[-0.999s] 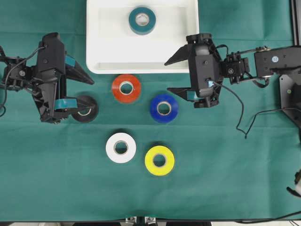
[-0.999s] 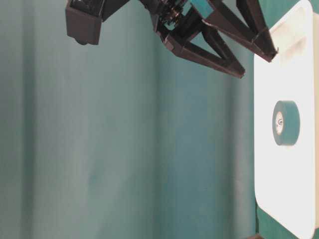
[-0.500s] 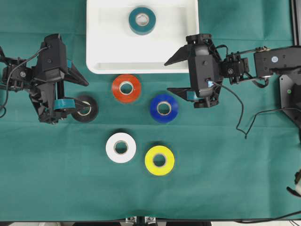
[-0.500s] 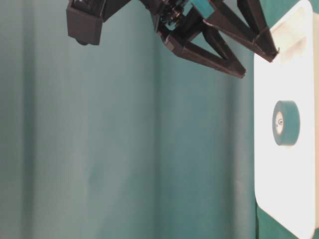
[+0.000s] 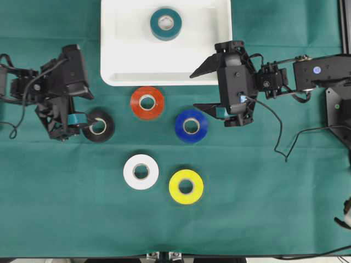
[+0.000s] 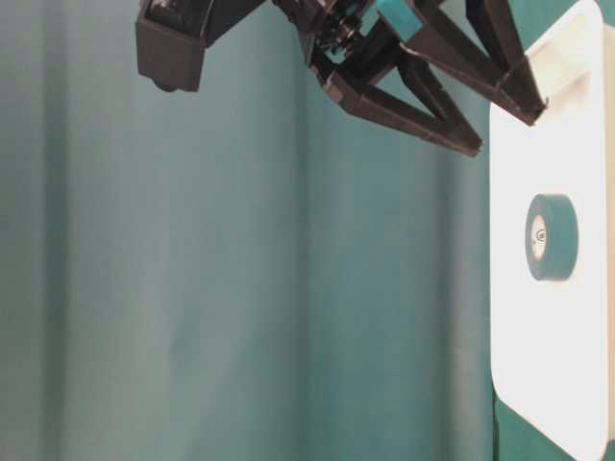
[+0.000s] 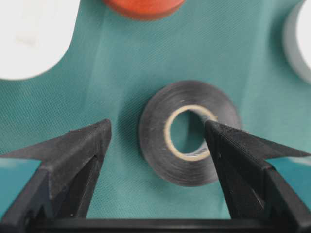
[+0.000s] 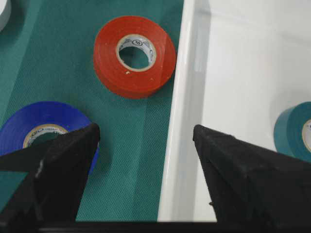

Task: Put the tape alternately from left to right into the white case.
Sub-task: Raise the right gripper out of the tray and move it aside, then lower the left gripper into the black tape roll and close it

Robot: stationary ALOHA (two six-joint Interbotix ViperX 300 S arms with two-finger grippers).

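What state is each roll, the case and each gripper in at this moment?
teal roll: lying flat inside the white case.
black roll: flat on the cloth, left gripper open above it, not gripped.
red-orange roll: flat on cloth.
blue roll: flat on cloth.
white roll: flat on cloth.
yellow roll: flat on cloth.
right gripper: open, empty.

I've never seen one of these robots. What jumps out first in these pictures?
Bright tape rolls dot a green cloth: red, blue, white and yellow in the middle. A teal roll already lies in the white case at the top. At the left, the left gripper hangs open at a black roll, while the right gripper waits open by the case's corner.
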